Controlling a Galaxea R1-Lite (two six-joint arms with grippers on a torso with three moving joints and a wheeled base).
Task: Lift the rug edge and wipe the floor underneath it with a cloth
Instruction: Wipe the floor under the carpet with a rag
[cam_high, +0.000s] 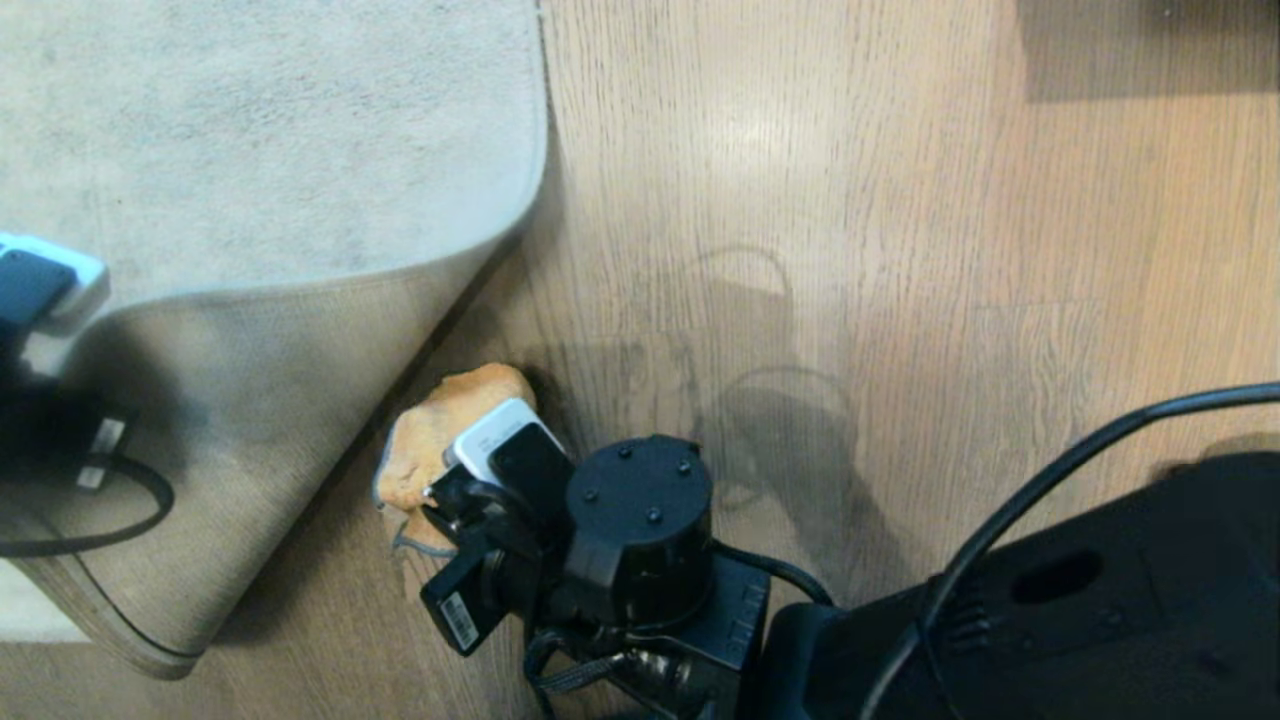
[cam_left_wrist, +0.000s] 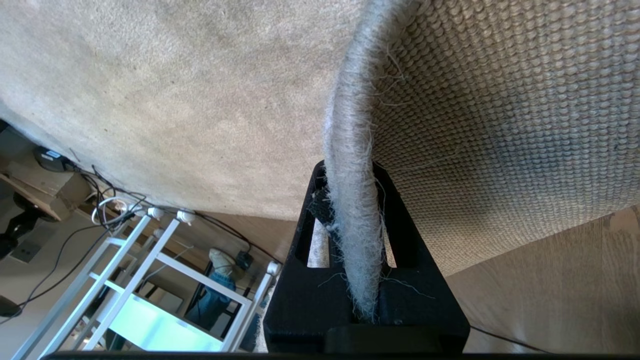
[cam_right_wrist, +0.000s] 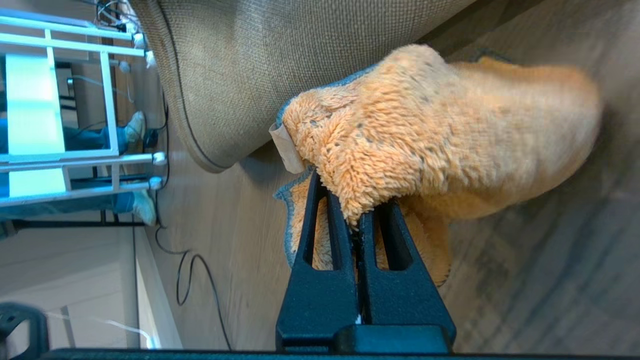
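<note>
Head view takes in the whole layout: the rug edge (cam_high: 300, 290) is folded back at about nine o'clock, tan backing up, with the floor (cam_high: 800, 200) running bare from twelve round to three o'clock. Only the left wrist view shows the left gripper (cam_left_wrist: 350, 200) clamped on that bound edge (cam_left_wrist: 350, 175), one finger on the pile side and one on the woven backing. Only the right wrist view shows the right gripper (cam_right_wrist: 357, 200) closed on the cloth (cam_right_wrist: 425, 130), which bunches on the planks (cam_right_wrist: 525, 275) just beside the lifted rug. From above, the cloth (cam_high: 440, 440) sits at seven o'clock, half hidden by the right arm. A white label by the wrist camera is unreadable.
</note>
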